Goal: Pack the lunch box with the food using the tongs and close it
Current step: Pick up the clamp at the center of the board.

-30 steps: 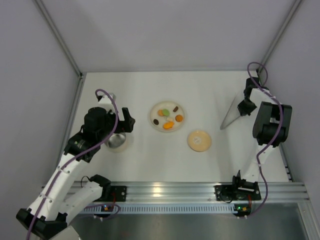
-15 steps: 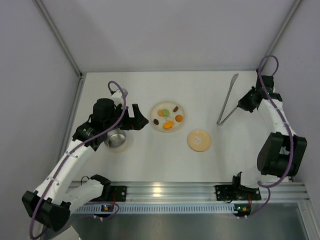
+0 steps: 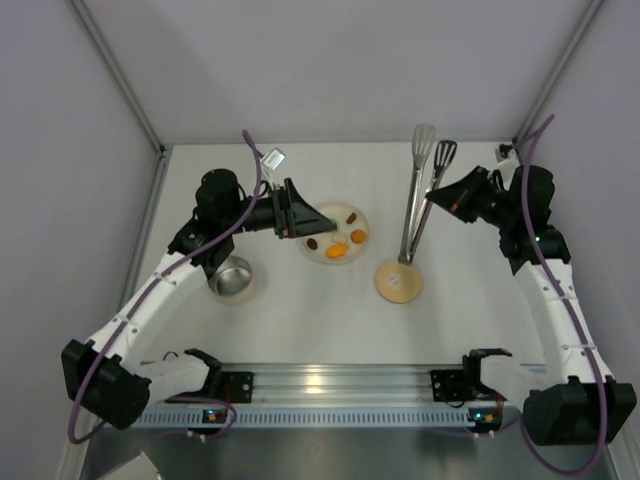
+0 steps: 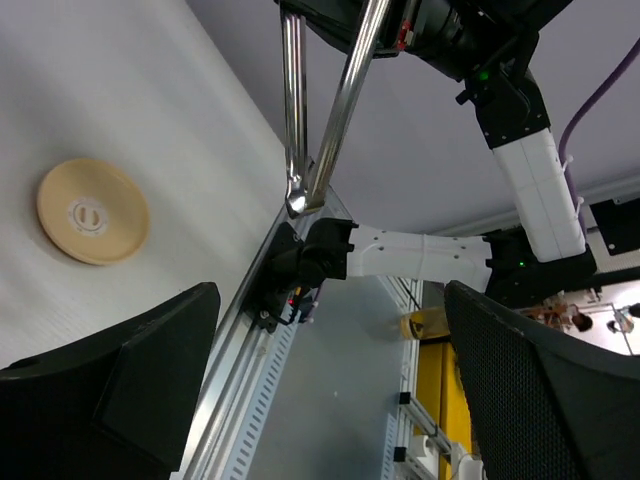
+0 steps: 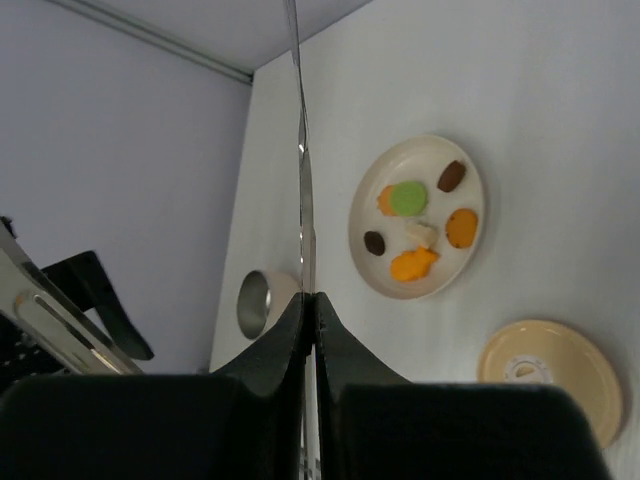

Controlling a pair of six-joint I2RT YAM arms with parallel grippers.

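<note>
The tongs [image 3: 416, 200] hang above the table, one arm pinched in my shut right gripper [image 3: 440, 197], with their joined end low over the tan lid [image 3: 398, 283]. The right wrist view shows them edge-on as a thin tongs blade [image 5: 301, 170] rising from the gripper [image 5: 311, 300]. The food [image 3: 338, 249] lies on the cream plate [image 3: 358, 216]; orange, green, brown and white pieces of food [image 5: 408, 197] show there. The steel lunch box [image 3: 232, 278] stands open at the left. My left gripper [image 3: 305, 215] hovers open and empty at the plate's left rim, facing the tongs [image 4: 312, 110].
The lid [image 4: 92, 210] lies flat right of the lunch box [image 5: 254, 303] and near the plate [image 5: 372, 268]. An aluminium rail [image 3: 330, 385] with both arm bases runs along the near edge. Grey walls close in the back and sides.
My right arm has lifted the tongs off the table at the far right and carried them left towards the middle. My left arm has swung from above the lunch box over to the plate.
</note>
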